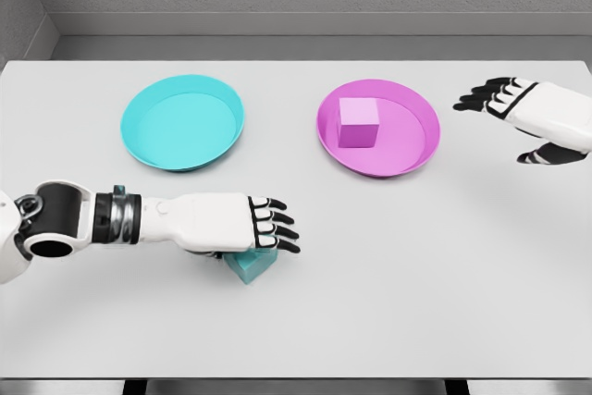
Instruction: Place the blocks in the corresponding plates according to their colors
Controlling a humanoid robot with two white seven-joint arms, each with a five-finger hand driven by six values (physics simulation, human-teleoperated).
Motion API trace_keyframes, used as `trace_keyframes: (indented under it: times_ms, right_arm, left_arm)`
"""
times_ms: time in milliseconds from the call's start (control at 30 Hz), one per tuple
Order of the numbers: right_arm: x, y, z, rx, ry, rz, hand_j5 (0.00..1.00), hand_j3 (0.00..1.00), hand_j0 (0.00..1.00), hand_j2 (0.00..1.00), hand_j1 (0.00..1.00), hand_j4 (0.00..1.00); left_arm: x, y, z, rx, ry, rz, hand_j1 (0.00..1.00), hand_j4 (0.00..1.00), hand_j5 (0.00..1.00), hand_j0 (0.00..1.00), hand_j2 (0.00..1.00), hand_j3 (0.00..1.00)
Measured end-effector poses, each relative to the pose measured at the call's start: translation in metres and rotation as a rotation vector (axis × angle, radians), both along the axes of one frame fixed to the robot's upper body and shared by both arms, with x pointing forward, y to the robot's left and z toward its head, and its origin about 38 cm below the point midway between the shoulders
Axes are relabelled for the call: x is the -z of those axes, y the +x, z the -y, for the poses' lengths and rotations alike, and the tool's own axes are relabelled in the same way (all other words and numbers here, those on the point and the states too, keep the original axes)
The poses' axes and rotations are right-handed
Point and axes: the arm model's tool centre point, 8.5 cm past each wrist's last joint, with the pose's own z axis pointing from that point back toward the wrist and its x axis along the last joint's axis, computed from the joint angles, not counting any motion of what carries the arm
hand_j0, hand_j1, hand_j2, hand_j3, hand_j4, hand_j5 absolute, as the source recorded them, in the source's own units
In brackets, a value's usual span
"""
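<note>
One pink block point(358, 123) in pink plate point(416, 156); left hand point(242, 224) over teal block point(250, 265).

Left hand point(242, 226) covers teal block point(250, 265); pink block point(358, 123) plated.

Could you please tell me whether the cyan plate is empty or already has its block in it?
Empty. The cyan plate shows only bare surface; the cyan block sits on the table under the left hand.
</note>
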Motion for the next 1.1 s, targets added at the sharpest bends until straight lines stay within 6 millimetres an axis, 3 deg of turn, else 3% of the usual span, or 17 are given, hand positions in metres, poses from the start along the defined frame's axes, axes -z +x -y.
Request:
trace_keyframes:
  times_ms: [533,600,667,800,1100]
  right_arm:
    - [0.009,-0.001,-0.008,-0.023,-0.003,-0.024,1.00,1.00,1.00,1.00,1.00,1.00]
    - [0.009,-0.001,-0.008,-0.023,-0.005,-0.025,1.00,1.00,1.00,1.00,1.00,1.00]
    - [0.009,-0.001,-0.008,-0.023,-0.004,-0.025,1.00,1.00,1.00,1.00,1.00,1.00]
    - [0.009,0.000,-0.008,-0.023,-0.002,-0.025,1.00,1.00,1.00,1.00,1.00,1.00]
    - [0.011,0.000,-0.008,-0.020,-0.002,-0.028,1.00,1.00,1.00,1.00,1.00,1.00]
  left_arm:
    - [0.005,-0.001,-0.001,0.029,0.063,0.026,0.99,0.99,0.99,0.99,0.99,0.99]
    - [0.004,0.000,-0.001,0.031,0.067,0.031,0.89,0.89,0.89,0.89,0.89,0.89]
    - [0.004,-0.001,-0.001,0.033,0.069,0.029,0.74,0.74,0.74,0.74,0.74,0.74]
    - [0.005,-0.001,0.000,0.035,0.071,0.026,0.61,0.61,0.61,0.61,0.61,0.61]
    - [0.003,0.000,0.000,0.033,0.067,0.031,0.51,0.51,0.51,0.51,0.51,0.51]
